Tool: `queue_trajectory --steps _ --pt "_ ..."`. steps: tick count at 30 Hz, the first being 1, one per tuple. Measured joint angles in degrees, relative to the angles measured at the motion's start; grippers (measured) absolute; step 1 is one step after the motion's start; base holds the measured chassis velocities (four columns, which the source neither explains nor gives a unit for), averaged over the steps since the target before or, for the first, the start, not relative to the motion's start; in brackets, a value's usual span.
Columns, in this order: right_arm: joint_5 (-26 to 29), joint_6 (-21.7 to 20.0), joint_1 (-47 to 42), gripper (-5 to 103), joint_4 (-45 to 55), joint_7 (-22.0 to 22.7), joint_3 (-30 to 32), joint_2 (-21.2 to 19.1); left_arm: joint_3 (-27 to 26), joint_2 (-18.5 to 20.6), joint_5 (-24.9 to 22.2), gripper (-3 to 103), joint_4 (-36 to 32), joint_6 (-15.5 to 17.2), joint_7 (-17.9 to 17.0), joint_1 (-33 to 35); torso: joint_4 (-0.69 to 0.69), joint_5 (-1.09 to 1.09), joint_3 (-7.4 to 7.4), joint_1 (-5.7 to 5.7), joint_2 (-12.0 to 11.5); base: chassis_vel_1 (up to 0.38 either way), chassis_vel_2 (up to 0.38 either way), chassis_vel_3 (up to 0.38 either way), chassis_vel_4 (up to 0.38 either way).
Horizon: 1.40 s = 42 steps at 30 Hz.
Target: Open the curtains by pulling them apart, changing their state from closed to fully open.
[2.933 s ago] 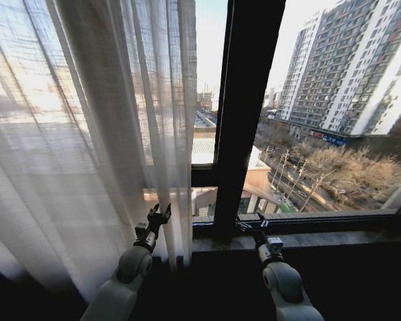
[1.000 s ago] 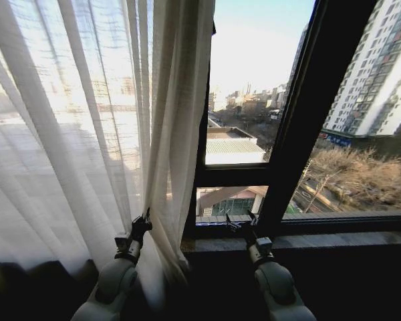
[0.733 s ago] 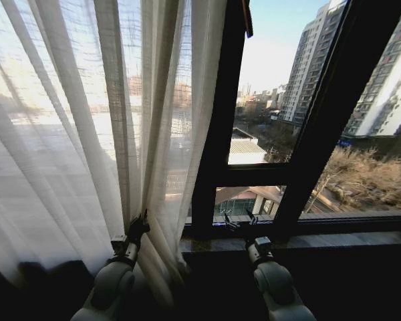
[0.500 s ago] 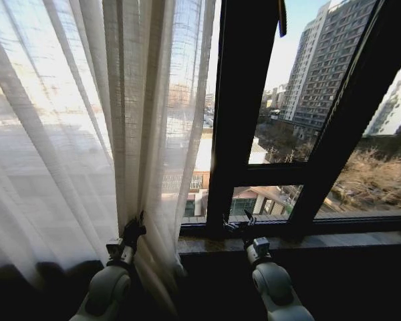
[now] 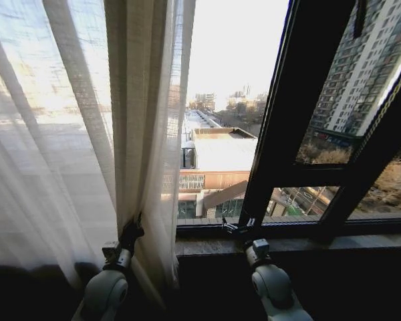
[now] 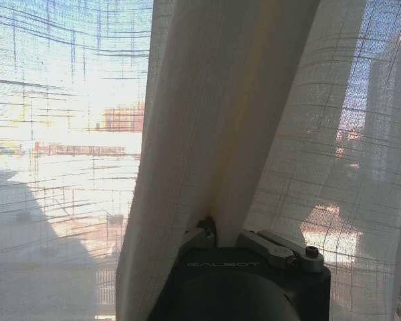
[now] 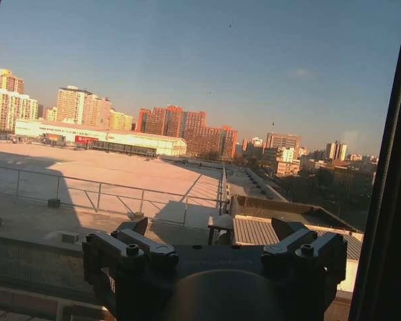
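One curtain panel (image 5: 130, 134) bunched at 9 o'clock of window; left gripper (image 5: 129, 234) pinches its inner pleat, jaws closed on fabric; right gripper (image 5: 232, 227) spread wide, empty, at sill (image 5: 294, 242); step: dragging panel leftward; next needs steady pull, grip kept.

Over the past three seconds the left gripper (image 5: 131, 231), clamped on a fold of the curtains (image 5: 144, 134), drew the sheer panel's free edge leftward. The fabric bunched into tighter pleats, and more bare glass opened between that edge and the dark window frame (image 5: 287, 114). The head camera swung as well, so the frame bars and skyline shifted across the view.
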Motion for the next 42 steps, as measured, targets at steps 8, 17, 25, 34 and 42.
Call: queue_trajectory --steps 8,17,25,34,42 --pt "0.0 0.0 -0.1 100 0.4 0.0 -1.0 0.2 -1.2 -0.2 0.0 0 -1.4 -0.2 0.1 1.3 0.03 -0.03 0.00 0.00 0.0 0.253 0.266 -0.257 -0.281" --pt "0.0 0.0 -0.5 100 0.9 0.2 -1.2 -0.6 -3.5 -0.9 -0.2 0 -3.3 -0.2 0.1 2.7 -0.04 0.04 0.00 0.00 0.0 0.010 -0.002 -0.005 -0.005" --pt "0.4 0.1 -0.2 100 0.3 0.2 -2.3 -1.4 -11.2 -1.2 -0.6 0 -1.2 -0.7 -0.5 3.5 0.01 -0.04 -0.01 0.00 0.0 0.000 0.000 0.000 0.000" --pt "1.8 0.4 0.2 100 -0.5 0.0 -3.0 -2.0 -22.3 -1.4 -3.9 0 1.3 0.2 -10.0 2.6 -0.01 0.00 0.00 -0.01 0.0 0.000 0.000 0.000 0.000" --pt "3.3 1.6 0.2 100 -1.0 -0.3 -3.9 -3.2 -29.7 -2.0 -4.8 0 3.0 1.5 -24.6 2.7 0.00 -0.02 0.00 -0.01 0.0 0.000 0.000 0.000 0.000"
